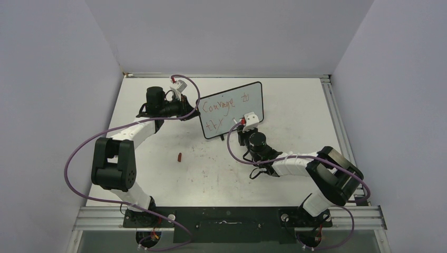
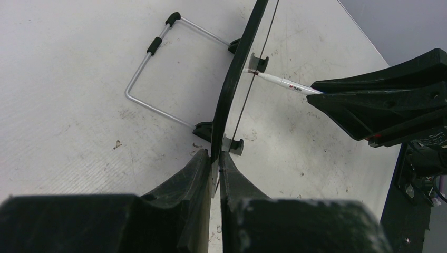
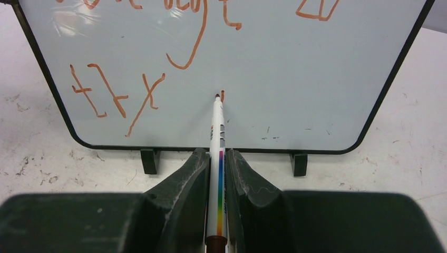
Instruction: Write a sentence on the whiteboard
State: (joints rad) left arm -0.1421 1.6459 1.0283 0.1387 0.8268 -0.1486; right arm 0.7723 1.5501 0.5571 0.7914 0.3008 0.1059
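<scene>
Currently: whiteboard upright, far centre of desk, long axis left-right, face toward near edge; left jaws clamped on its left edge. Right jaws clamped on marker, axis near-far, tip at lower line of the sentence.

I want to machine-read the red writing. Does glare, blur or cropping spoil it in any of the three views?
Right wrist view: soft glare at the upper left of the whiteboard, top line of the sentence cropped by the frame, right claw blurred. Top view: all writing in frame, small, no glare. Left wrist view: board edge-on, nothing legible, left claw out of focus.
</scene>
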